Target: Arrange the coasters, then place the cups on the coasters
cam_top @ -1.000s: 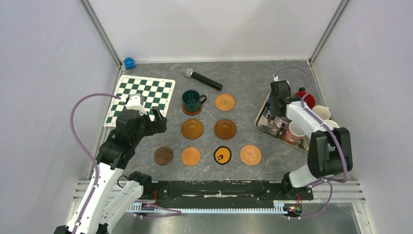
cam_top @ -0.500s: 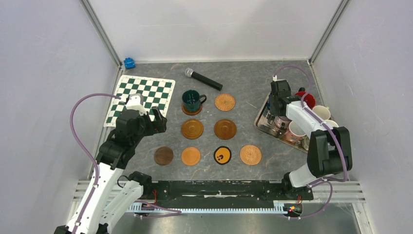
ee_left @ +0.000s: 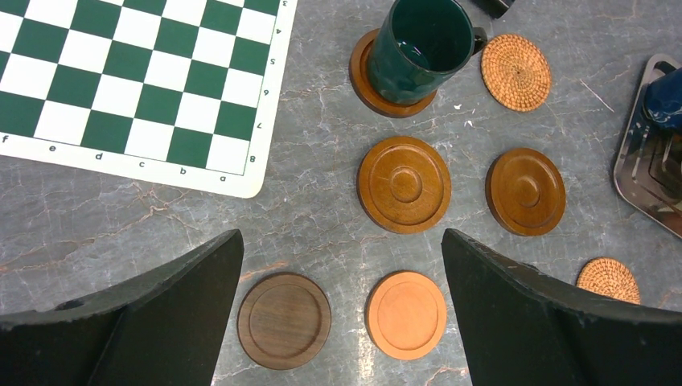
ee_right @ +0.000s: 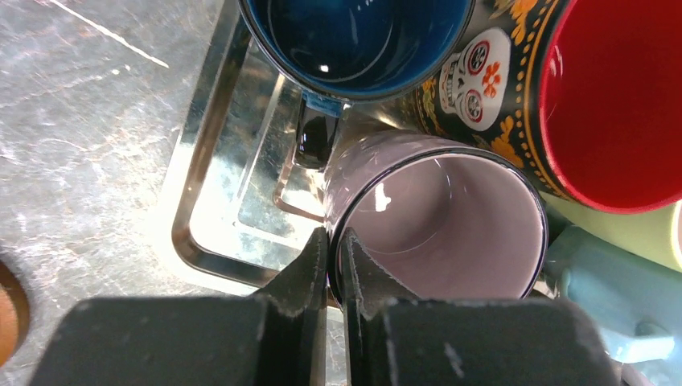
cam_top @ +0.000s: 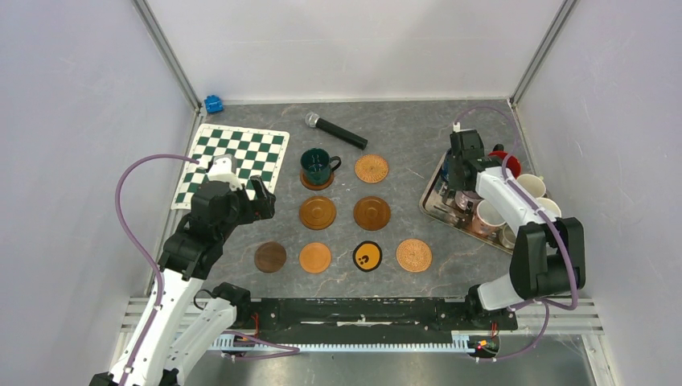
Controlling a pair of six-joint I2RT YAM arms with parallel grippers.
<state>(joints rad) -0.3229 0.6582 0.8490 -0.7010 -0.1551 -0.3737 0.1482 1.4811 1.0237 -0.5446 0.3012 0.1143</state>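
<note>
Eight coasters lie in rows on the table, among them a brown grooved one [cam_top: 318, 212], a woven one [cam_top: 371, 168], an orange one [ee_left: 406, 314] and a dark brown one [ee_left: 283, 320]. A dark green cup [cam_top: 318, 165] stands on the back-left coaster. The other cups crowd a metal tray [cam_top: 433, 205]. My right gripper [ee_right: 334, 237] is shut on the rim of a mug with a pale pinkish inside [ee_right: 450, 217], one finger inside and one outside. Beside it stand a dark blue mug [ee_right: 354, 32] and a red-inside mug [ee_right: 619, 96]. My left gripper [ee_left: 342, 241] hangs open by the chequered mat's front right corner, holding nothing.
A green-and-white chequered mat [cam_top: 241, 157] lies at the back left and a black microphone [cam_top: 336, 131] behind the coasters. A small blue object [cam_top: 213, 104] sits in the back-left corner. White walls close in both sides. A light blue mug [ee_right: 611, 289] touches the held one.
My right gripper's jaws have closed onto the mug's rim, and the right arm has shifted slightly upward. The left arm has not moved.
</note>
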